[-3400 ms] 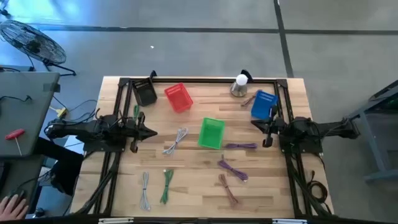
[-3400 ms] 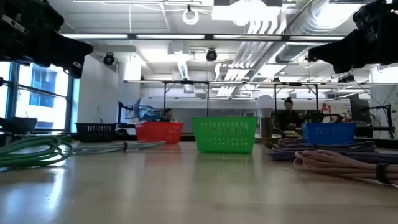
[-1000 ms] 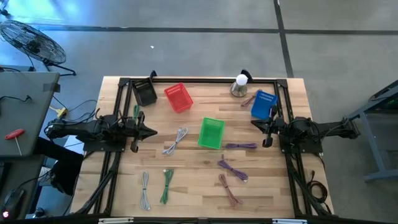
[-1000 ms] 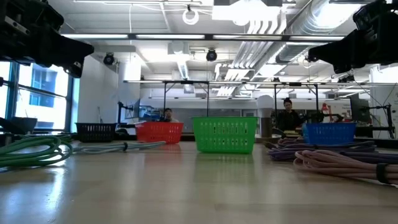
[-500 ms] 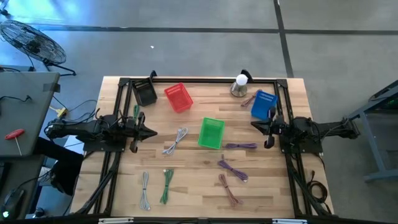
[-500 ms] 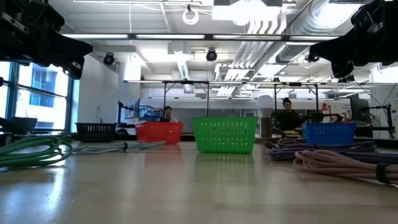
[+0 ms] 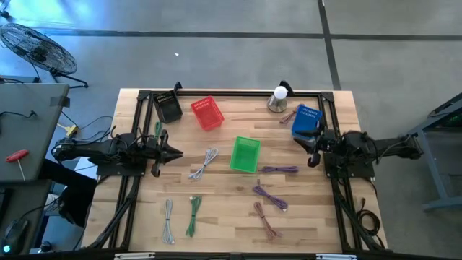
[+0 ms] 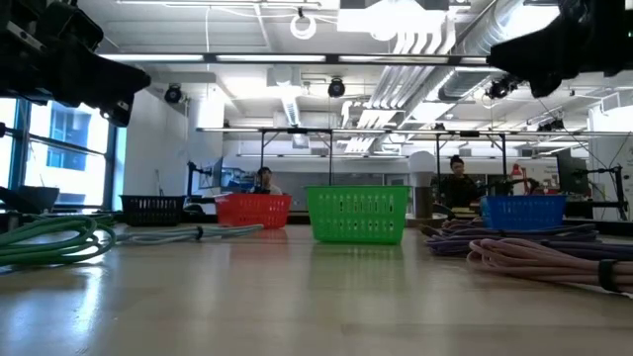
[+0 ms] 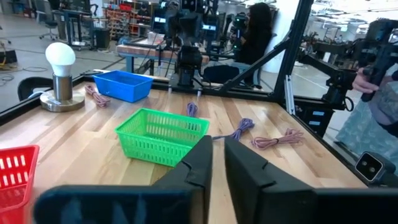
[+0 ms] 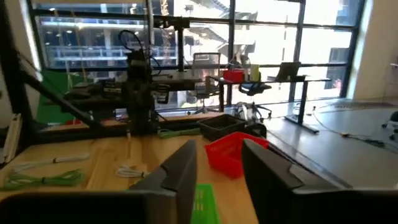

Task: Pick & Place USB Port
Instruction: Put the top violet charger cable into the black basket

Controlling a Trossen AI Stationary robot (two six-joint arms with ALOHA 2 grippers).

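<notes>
Several bundled cables lie flat on the wooden table: a white one, two green ones, a grey one, two purple ones and two pink ones. Which of them carries the USB port I cannot tell. My left gripper hangs level above the table's left side, its fingers a narrow gap apart, holding nothing. My right gripper hangs level above the right side beside the blue basket, open and empty, its fingers well apart.
A green basket stands mid-table, a red one and a black one at the far left. A bulb lamp stands at the far edge. A black frame rims the table. People sit in the room beyond.
My right gripper has risen a little. The left arm and all the cables and baskets have kept still.
</notes>
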